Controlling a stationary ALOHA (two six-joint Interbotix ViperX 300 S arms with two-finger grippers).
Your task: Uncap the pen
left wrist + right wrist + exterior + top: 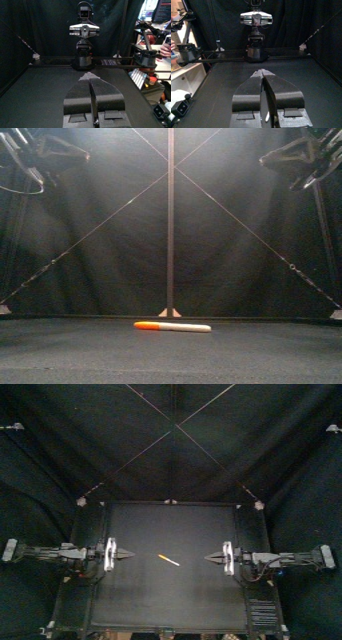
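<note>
- Stands at the opening step, judging by the layout: no hold taken on the pen (168,560), cap (147,326) in place.
- Finds the pen lying flat and slanted near the middle of the table (160,599), between the two grippers and touching neither.
- Shows, from the front, the orange cap at the left end and a white barrel (187,327) to its right.
- Has the left gripper (130,557) at the left, jaws pressed together to a point, aimed at the pen.
- Mirrors that on the right: right gripper (209,557), jaws likewise closed on nothing.
- Calls next, most likely, for spreading both pairs of jaws, bringing one down on the barrel and the other on the cap, pinching each, then pulling apart along the pen's length.
- Probably needs a turn of each wrist to cross the slanted pen squarely.
</note>
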